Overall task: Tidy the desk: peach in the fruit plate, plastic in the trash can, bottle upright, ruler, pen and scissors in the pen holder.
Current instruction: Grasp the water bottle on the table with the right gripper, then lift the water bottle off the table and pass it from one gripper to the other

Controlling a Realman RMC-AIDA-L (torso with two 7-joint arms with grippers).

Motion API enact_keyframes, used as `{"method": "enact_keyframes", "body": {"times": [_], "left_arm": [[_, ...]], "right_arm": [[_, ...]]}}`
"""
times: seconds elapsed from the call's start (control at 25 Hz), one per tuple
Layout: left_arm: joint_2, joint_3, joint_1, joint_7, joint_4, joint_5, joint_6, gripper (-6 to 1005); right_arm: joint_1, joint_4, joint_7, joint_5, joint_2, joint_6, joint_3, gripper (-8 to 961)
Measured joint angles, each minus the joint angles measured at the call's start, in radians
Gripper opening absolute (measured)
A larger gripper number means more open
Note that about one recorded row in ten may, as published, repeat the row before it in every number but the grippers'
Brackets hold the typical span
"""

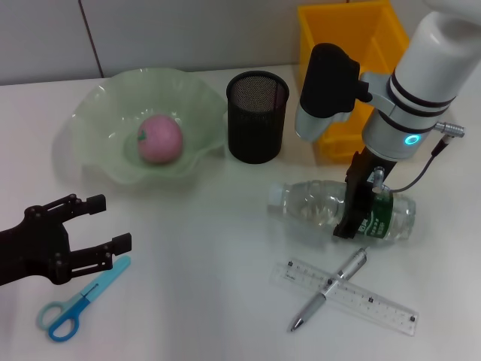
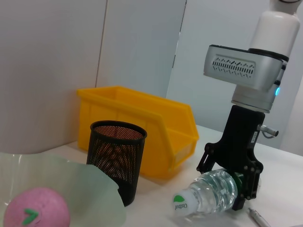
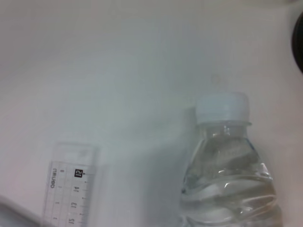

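Straddling the lying bottle (image 1: 331,209), right end effector (image 1: 361,218) hides part of its label.

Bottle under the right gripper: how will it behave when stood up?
The bottle lies on its side and is round, so it would probably roll if released. Its clear ribbed wall looks thin and may flex where the right gripper straddles it. Standing, it may tip easily.

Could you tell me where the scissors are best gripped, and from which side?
Grip the scissors from above across the closed blades, just ahead of the blue finger loops. They lie flat on the table, so no side approach fits, and the open left gripper hovers beside the blade tip.
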Motion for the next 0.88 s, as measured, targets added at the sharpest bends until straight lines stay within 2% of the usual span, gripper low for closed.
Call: {"method": "enact_keyframes", "body": {"times": [0.88], "left_arm": [[0.001,0.000,0.001,0.001,0.000,0.000,-0.001,847]], "right_arm": [[-0.001,0.002,0.000,-0.001,0.002,0.012,-0.003,781]]}}
